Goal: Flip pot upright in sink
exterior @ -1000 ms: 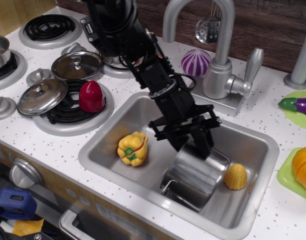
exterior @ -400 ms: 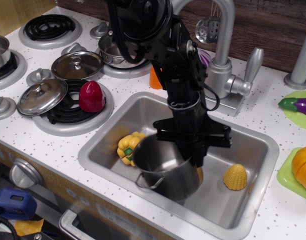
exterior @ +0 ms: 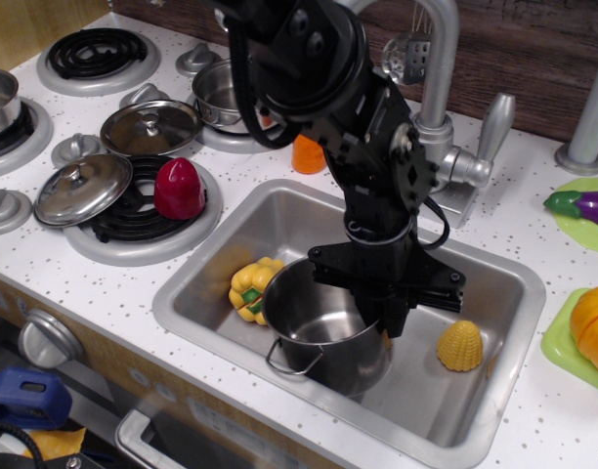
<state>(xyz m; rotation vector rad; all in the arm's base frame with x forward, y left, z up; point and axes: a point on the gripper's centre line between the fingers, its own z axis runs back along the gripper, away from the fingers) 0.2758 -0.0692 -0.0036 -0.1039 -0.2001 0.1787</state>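
Observation:
The shiny steel pot (exterior: 319, 327) is in the sink (exterior: 279, 210), mouth up and nearly upright, with a wire loop handle facing the front. My black gripper (exterior: 385, 315) points straight down and is shut on the pot's far right rim. I cannot tell whether the pot's base rests on the sink floor. The yellow toy pepper (exterior: 248, 285) lies just left of the pot, partly hidden behind it.
A yellow corn piece (exterior: 459, 345) lies in the sink right of the pot. The faucet (exterior: 436, 127) stands behind the sink. Left are burners with steel lids (exterior: 82, 188), a red pepper (exterior: 179, 188) and a pan (exterior: 219, 93). An orange toy (exterior: 307, 154) sits behind the rim.
The pot went from lying on its side at the sink's front to mouth-up. My gripper lifted and turned it, and the arm swung to point straight down over it.

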